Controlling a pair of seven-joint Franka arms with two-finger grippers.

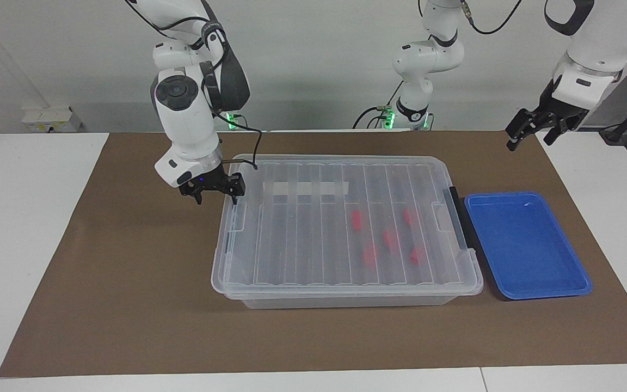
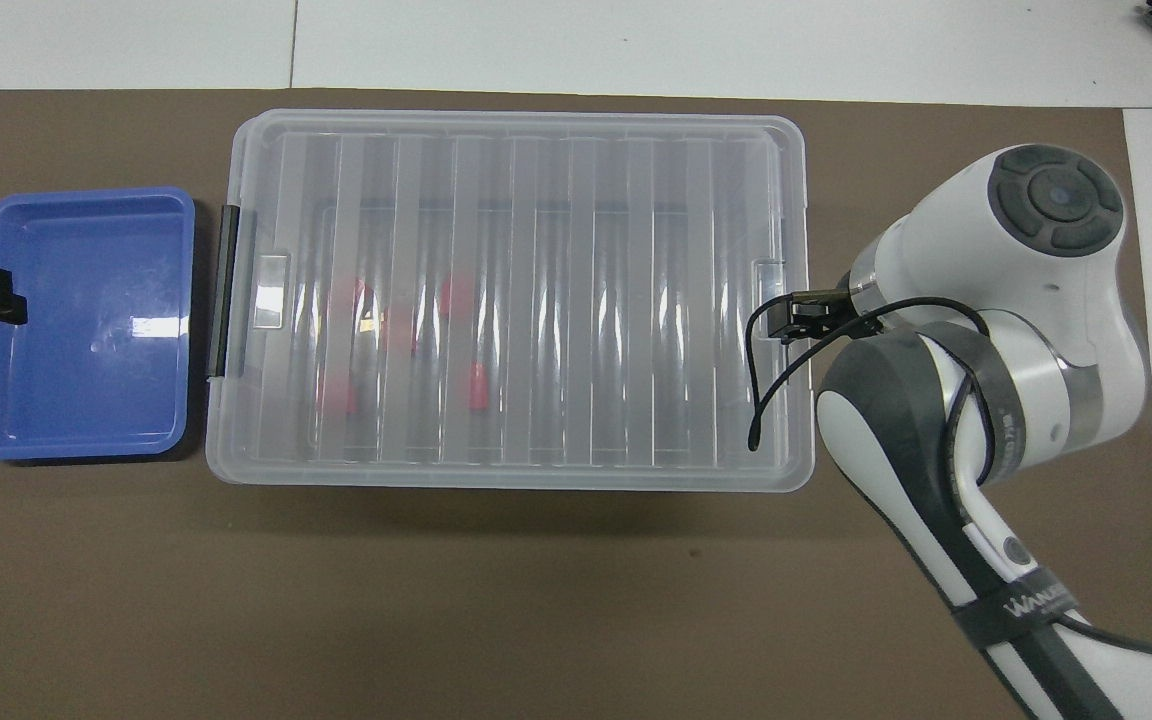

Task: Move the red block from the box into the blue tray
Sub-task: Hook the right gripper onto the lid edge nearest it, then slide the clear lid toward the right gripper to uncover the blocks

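Inside, the red blocks (image 1: 391, 238) are showing only as blurred pink-red smears through the ribbed clear lid (image 1: 313, 218), so their exact shapes and which one is which are hard to make out; they are lying in the half of the box (image 1: 340, 296) toward the left arm's end of the table, and the lid is sitting closed over them. The right gripper (image 1: 216, 188) is hanging with its fingers spread and nothing between them, just beside the box's short edge at the right arm's end; whether it is touching the lid's rim cannot be told, and from overhead the arm's own body is covering most of it. The left gripper (image 1: 531, 130) is hanging high with its fingers apart and holding nothing, over the table's edge near the blue tray (image 1: 575, 288); overhead, only a dark tip is cutting in. The tray is sitting just beside the box's black clip handle (image 1: 458, 218), its floor bare. Brown mat (image 1: 128, 305) is lying open along the box's long sides.
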